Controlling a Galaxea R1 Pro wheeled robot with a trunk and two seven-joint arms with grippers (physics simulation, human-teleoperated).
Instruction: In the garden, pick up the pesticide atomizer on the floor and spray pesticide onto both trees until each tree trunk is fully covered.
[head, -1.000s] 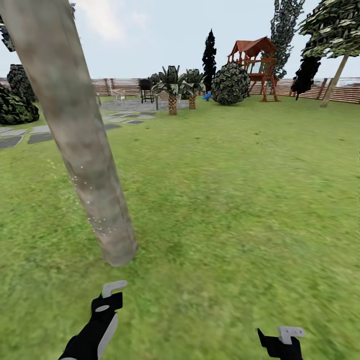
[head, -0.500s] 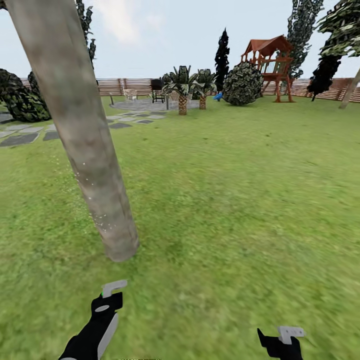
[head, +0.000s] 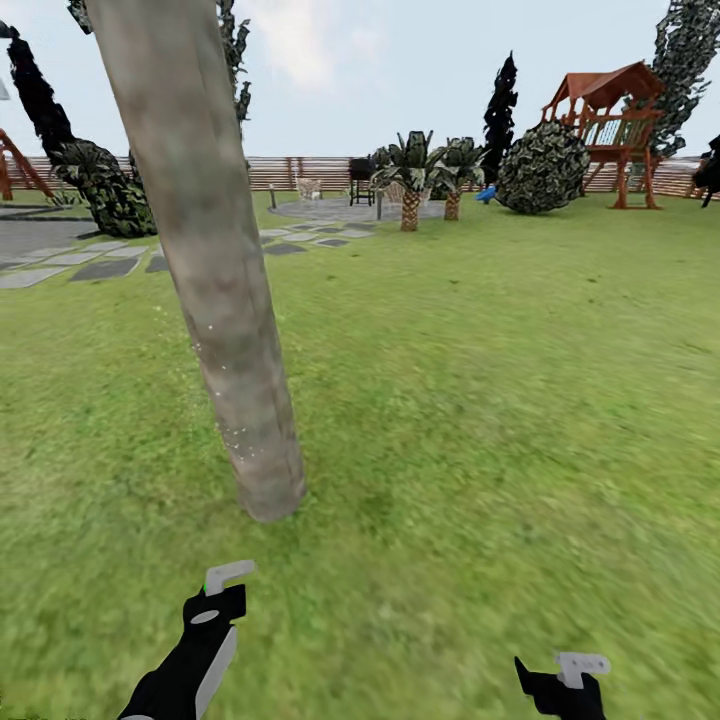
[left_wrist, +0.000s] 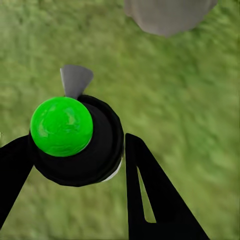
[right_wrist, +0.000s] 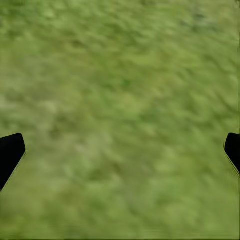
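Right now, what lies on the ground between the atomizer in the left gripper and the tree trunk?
In the head view, only bare grass separates the atomizer in the left gripper from the tree trunk.

- The left arm reaches forward at the lower left of the head view, its black-and-white forearm angled up and a little inward.
- The left gripper (head: 215, 598) is closed around a black sprayer (left_wrist: 80, 142) with a green cap; in the left wrist view a black finger (left_wrist: 150, 195) presses against each side of its round body.
- The right gripper (head: 562, 680) sits low at the lower right of the head view, with little of its arm showing.
- In the right wrist view its black fingertips (right_wrist: 10, 152) stand far apart at opposite edges, with nothing between them.
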